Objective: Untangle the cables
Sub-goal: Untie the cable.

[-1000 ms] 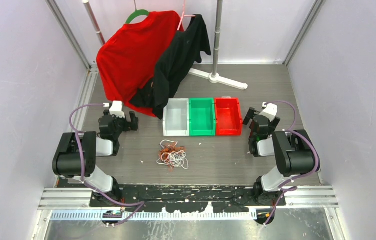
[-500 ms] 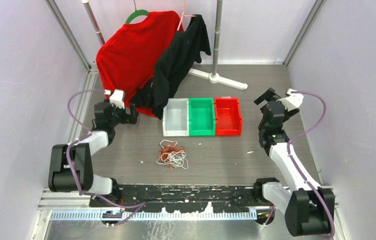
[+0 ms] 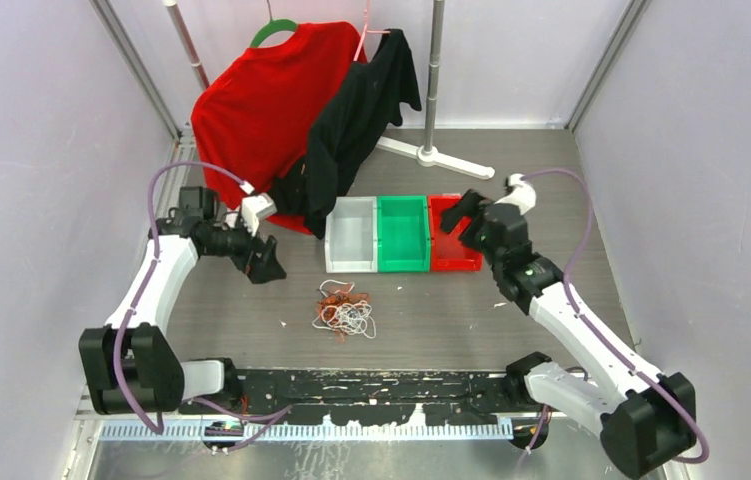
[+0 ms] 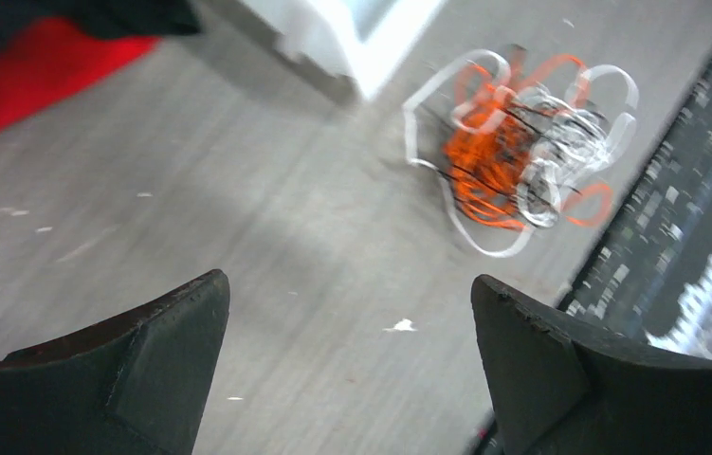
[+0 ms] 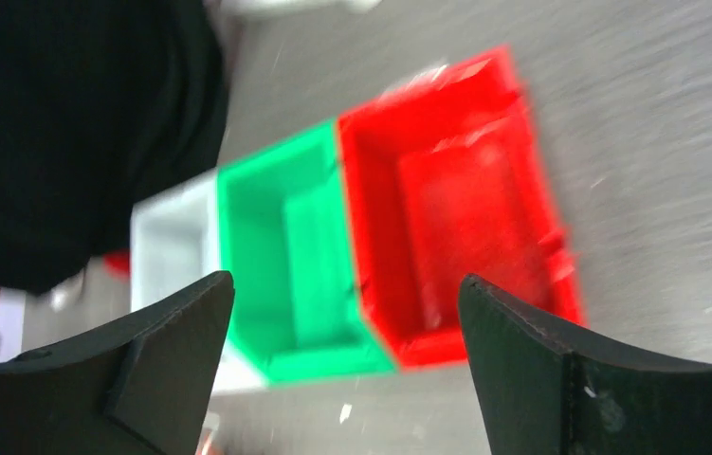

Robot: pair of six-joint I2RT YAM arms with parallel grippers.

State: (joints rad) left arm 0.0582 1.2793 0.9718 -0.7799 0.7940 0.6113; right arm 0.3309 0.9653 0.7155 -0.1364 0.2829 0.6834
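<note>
The left gripper (image 3: 264,262) hangs released, jaws spread wide with nothing between them, toward the left edge of the table (image 3: 431,325). The right gripper (image 3: 466,214) is just as wide and empty, above the red bin (image 3: 456,238) at mid-table. The cables (image 3: 344,310) lie in one loose heap near the middle of the near edge, in front of the white bin (image 3: 351,240), well apart from both grippers.

My judgement of the risks: the cords are thin and lie flat, so a pinch may close on nothing. It may also catch several strands at once, lifting the whole clump and pulling the knots tighter. A sideways drag could sweep the heap over the near edge. The right gripper could strike a bin wall if it comes straight down.

Counted: one tangle, in orange, white and black, though the number of cords cannot be told; three bins, with a green bin (image 3: 403,238) in the middle; two grippers.
</note>
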